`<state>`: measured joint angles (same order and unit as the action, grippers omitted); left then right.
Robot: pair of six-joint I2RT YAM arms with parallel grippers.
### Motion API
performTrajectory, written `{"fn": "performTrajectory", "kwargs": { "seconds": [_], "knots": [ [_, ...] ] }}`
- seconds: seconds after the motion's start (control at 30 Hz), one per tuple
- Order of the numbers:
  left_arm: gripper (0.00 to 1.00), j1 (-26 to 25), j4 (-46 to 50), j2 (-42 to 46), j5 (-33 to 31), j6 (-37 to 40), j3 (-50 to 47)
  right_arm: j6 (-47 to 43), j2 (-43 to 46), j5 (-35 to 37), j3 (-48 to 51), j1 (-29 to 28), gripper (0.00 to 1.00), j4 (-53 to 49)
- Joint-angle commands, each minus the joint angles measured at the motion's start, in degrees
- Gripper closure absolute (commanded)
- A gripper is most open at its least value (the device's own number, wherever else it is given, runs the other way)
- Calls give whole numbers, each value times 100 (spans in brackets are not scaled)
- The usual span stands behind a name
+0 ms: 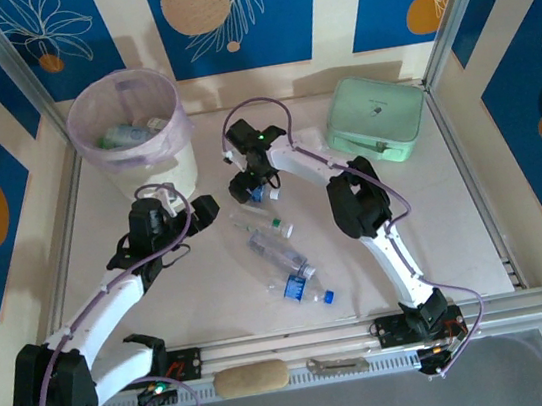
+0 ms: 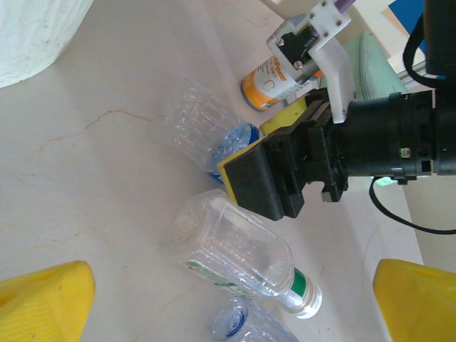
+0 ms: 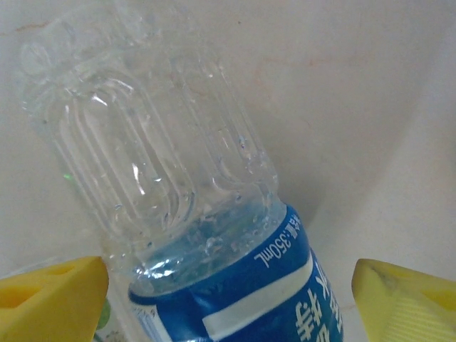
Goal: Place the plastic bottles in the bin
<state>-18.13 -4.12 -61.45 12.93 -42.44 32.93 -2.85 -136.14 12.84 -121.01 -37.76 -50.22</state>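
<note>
Plastic bottles (image 1: 281,260) are partly cleared: a few sit in the bin (image 1: 76,109) at upper left, about four lie mid-frame on the tabletop (image 1: 436,230), the right gripper (image 1: 249,191) has its jaws spread around a blue-labelled bottle (image 3: 235,285), and the left gripper (image 1: 201,211) has jaws wide and empty.

Ok, my count: 4 plastic bottles (image 1: 279,258) lying loose, all to the right of the bin (image 1: 167,165) and nearer the front edge. Inside the bin I make out 2 more bottles (image 1: 125,135), but the pink bag (image 1: 176,115) hides a lot, so maybe more. 1 bin. 1 orange-capped jar (image 2: 274,80) right of the bin, just beside the loose bottles. 1 mint green container (image 1: 377,117) well off to the bin's right. Way nearer than the bin, at the front edge: 1 tan oblong thing (image 1: 250,378) and 1 small metal tool (image 1: 339,363).
</note>
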Motion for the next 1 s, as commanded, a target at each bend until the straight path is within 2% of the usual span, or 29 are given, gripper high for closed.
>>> {"fn": "performTrajectory", "kwargs": {
  "seconds": [0.0,0.33,0.5,0.87,0.97],
  "knots": [
    [0,34,-194,45,-45,-102,-50,-278,-182,94,-220,23,11,-120],
    [0,36,-234,3,-10,-151,-19,-443,-433,192,-274,26,12,7],
    [0,34,-195,-72,26,-160,44,-462,-408,205,-154,28,17,162],
    [0,35,-317,-138,148,-221,98,-595,-56,81,50,19,45,740],
    [0,30,-335,-122,142,-239,108,-533,203,-65,116,30,49,952]
  ]
}}
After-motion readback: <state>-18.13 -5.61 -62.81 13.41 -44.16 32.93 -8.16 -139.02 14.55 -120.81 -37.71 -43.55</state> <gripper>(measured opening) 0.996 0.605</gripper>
